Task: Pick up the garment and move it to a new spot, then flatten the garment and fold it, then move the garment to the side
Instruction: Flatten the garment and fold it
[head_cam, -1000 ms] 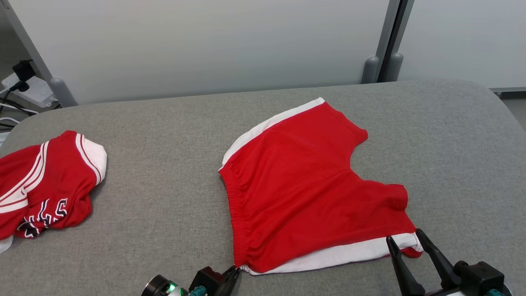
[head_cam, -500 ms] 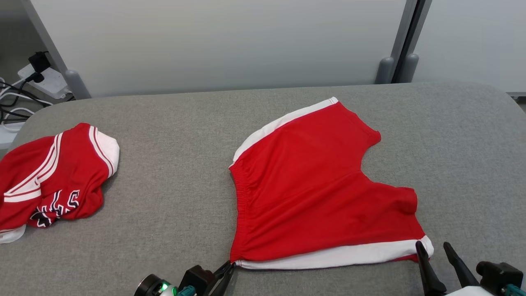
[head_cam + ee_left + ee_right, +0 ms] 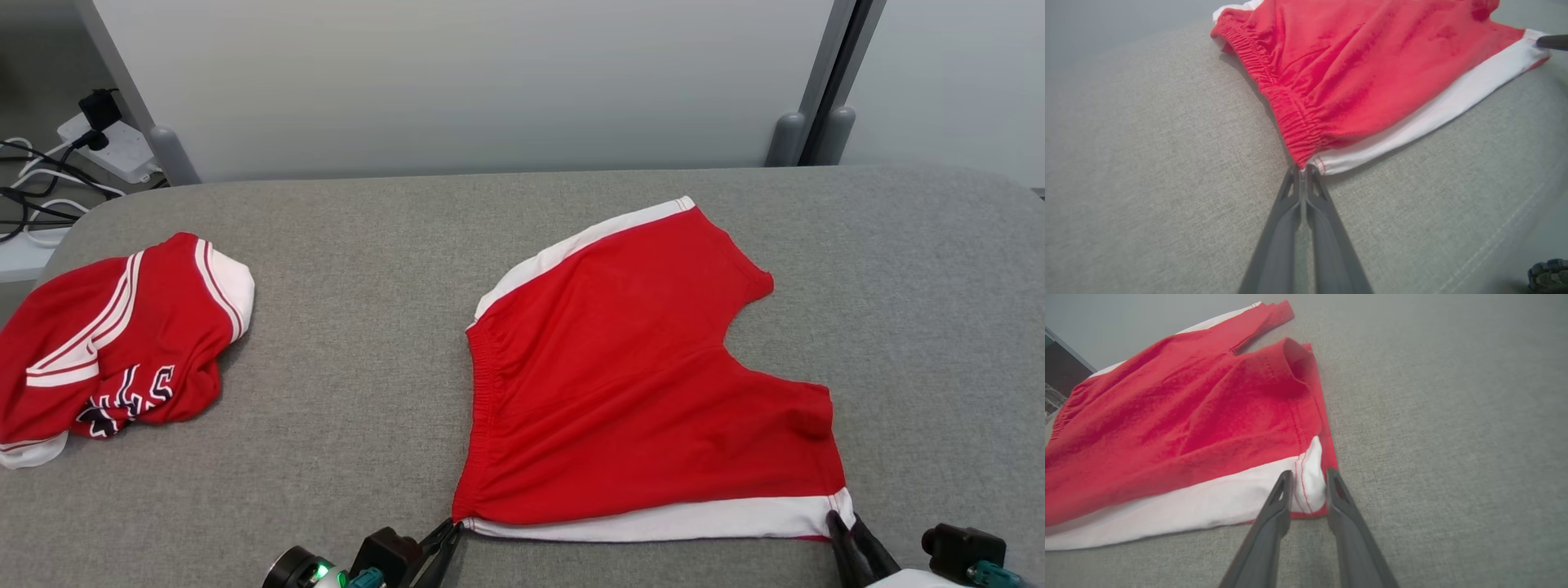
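Left gripper (image 3: 1302, 170) was clamped shut on the shorts (image 3: 645, 384) at the waistband corner (lower centre); right gripper (image 3: 1308, 474), half-open astride the hem corner, might lose it if lifted early.

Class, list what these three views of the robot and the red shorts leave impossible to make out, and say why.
Head view: lettering on the crumpled jersey, folded over itself.
Head view: right gripper, mostly cut off by the bottom edge.
Right wrist view: whether its fingers grip the red shorts; a gap shows between them.
Left wrist view: dark object in the lower corner, blurred and cut off.
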`<state>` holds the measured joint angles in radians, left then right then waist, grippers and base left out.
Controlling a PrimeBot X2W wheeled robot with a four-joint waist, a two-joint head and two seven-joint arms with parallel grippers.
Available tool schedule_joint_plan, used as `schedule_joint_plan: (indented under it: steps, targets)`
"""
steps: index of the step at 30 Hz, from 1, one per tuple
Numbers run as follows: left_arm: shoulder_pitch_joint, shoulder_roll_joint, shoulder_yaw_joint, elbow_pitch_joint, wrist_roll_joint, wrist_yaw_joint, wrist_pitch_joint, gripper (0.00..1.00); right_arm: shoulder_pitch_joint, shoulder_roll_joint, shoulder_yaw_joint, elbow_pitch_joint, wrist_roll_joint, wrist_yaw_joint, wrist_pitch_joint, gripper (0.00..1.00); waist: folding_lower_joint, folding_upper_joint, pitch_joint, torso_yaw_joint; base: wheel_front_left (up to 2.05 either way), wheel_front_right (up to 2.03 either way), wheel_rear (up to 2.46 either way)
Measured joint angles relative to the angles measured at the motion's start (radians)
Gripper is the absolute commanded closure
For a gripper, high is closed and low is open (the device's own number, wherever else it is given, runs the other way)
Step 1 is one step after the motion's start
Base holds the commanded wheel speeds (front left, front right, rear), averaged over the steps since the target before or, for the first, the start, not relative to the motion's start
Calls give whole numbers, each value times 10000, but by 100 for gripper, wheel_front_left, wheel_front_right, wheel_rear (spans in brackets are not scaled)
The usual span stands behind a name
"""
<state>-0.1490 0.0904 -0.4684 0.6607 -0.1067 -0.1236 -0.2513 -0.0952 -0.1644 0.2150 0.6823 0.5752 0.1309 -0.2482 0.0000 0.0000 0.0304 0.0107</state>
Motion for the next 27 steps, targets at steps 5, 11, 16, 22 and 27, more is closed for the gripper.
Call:
schedule_joint_plan:
  steps: [5, 11, 16, 22, 27]
  targets:
    - [-15, -25, -10, -2, 4, 0, 0, 100, -225, -215, 570, 173, 186, 0, 0, 100, 0, 0, 26, -53, 0, 0, 0]
    - [-16, 0, -10, -322, -13, 0, 0, 100, -261, -608, 339, -600, 253, 0, 0, 100, 0, 0, -1, -95, 0, 0, 0]
    - [58, 422, -401, -1931, -314, 0, 0, 100, 277, -876, -405, -2230, 211, 0, 0, 100, 0, 0, -101, -150, 0, 0, 0]
    - [779, 1294, -963, -3227, -892, 0, 0, 100, 1607, -1060, -1024, -3735, -77, 0, 0, 100, 0, 0, -301, -282, 0, 0, 0]
    - [1280, 1593, -1020, -4146, -1152, -2, 0, 100, 2489, -1181, -1542, -4813, -144, 0, 0, 100, 0, 0, -384, -408, 0, 0, 0]
